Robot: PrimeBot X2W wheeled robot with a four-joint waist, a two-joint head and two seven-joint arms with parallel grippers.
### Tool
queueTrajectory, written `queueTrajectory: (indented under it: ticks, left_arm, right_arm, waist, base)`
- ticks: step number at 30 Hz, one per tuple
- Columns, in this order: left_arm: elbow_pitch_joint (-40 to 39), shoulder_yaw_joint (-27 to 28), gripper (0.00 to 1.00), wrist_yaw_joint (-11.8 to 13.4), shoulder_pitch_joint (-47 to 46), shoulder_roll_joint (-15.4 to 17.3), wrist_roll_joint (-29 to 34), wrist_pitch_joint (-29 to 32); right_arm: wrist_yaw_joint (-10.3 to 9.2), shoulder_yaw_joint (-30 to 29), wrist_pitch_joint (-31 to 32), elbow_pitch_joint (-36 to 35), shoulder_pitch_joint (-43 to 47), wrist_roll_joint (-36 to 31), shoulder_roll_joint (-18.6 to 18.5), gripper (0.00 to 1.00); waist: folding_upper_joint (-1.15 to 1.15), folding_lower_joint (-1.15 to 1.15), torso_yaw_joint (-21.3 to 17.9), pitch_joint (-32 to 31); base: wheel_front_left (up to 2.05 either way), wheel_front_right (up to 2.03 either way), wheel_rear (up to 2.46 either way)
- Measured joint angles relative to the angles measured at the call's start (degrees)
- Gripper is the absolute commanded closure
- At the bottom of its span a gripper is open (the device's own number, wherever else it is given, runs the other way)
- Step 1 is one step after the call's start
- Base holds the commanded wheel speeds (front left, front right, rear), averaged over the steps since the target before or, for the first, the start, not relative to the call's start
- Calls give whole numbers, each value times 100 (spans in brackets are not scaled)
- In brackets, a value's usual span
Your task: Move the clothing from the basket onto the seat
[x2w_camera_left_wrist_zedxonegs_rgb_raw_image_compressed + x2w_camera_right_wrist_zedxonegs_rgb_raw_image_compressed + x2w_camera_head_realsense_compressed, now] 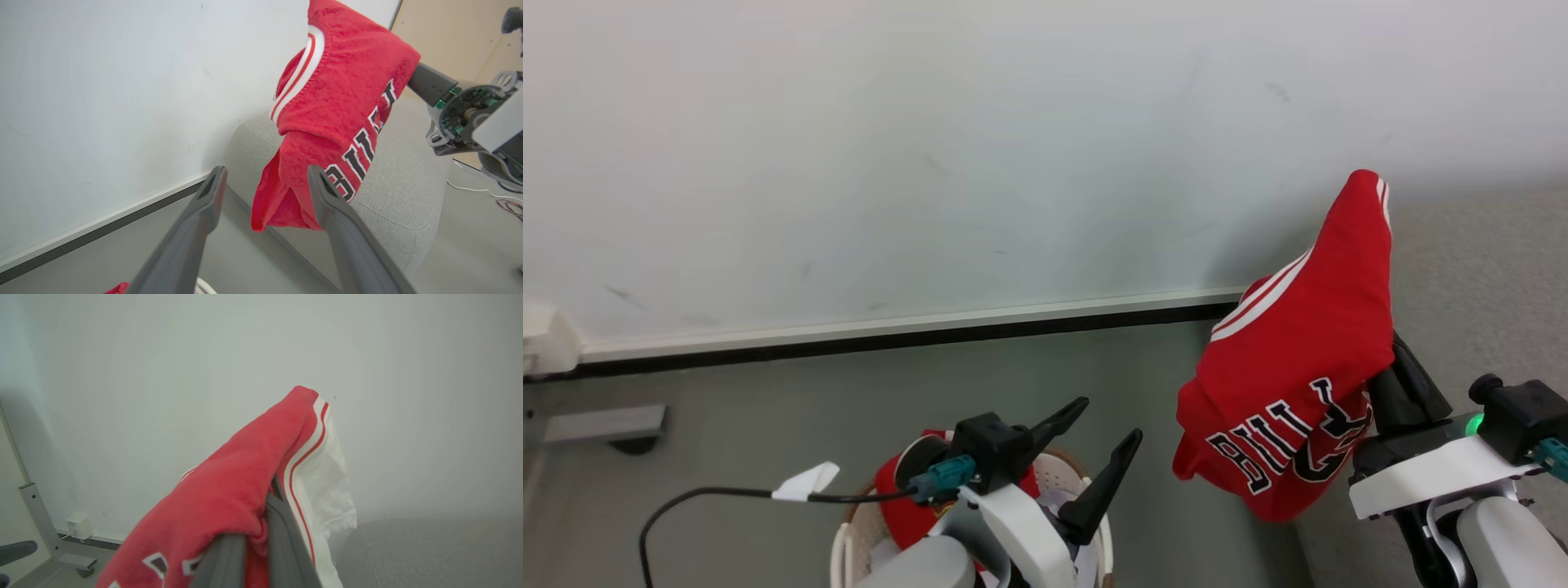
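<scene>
Now aloft: one jersey gripped on the right, left pincer wide and empty

Counted: two pincers, one basket, one seat, one red jersey in the air, and a second red piece of fabric in the basket.

The right pincer (274, 494) is closed tight on the clothing (1298, 367), a red jersey with white stripes and dark, white-edged lettering. The cloth drapes over both fingers and hangs bunched below them. The seat (408, 183), a grey cushion, lies under and beyond this pincer. The jersey hangs at the cushion's rounded end, near the wall (931, 163). Whether its lowest fold touches the cushion cannot be told.

The left pincer (1107, 420) stands spread wide, with nothing between its fingers and nothing touching them. Directly beneath it sits the basket (1062, 469), white with perforated sides and a brown rim. The second red piece (897, 508) lies in it, under the pincer's wrist. The held jersey is well off to this pincer's right. A black cable with a white tag (805, 482) trails from the wrist to its left.

Hidden: the right pincer's fingertips are buried in the jersey. Most of the basket is covered by the left arm or cut off at the bottom edge of the head view. The lettering is folded and reads only in part. What the red piece in the basket is cannot be made out.
</scene>
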Motion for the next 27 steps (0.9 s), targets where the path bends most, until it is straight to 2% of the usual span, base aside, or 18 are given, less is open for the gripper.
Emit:
queueTrajectory:
  ticks: [8, 14, 23, 27]
  left_arm:
    - [52, 52, 0, 41, -47, 116, 257, -158]
    - [82, 63, 0, 58, -146, 169, 493, -232]
    - [82, 78, 0, 31, -307, 172, 594, -252]
    - [47, 75, 0, 0, -414, 222, 651, -250]
  right_arm:
    - [0, -227, 1, -337, 209, -53, 4, 100]
    - [0, -215, 1, -572, 231, -52, -4, 100]
    - [0, -742, 1, -872, 31, 81, 29, 100]
    - [0, -1012, 0, -934, -390, 190, -177, 100]
  waist:
    - [0, 0, -772, 149]
    - [0, 0, -1206, 314]
    - [0, 0, -1373, 678]
    - [0, 0, -1320, 916]
  base:
    - [0, 0, 0]
    - [0, 0, 0]
    - [0, 0, 0]
    - [0, 0, 0]
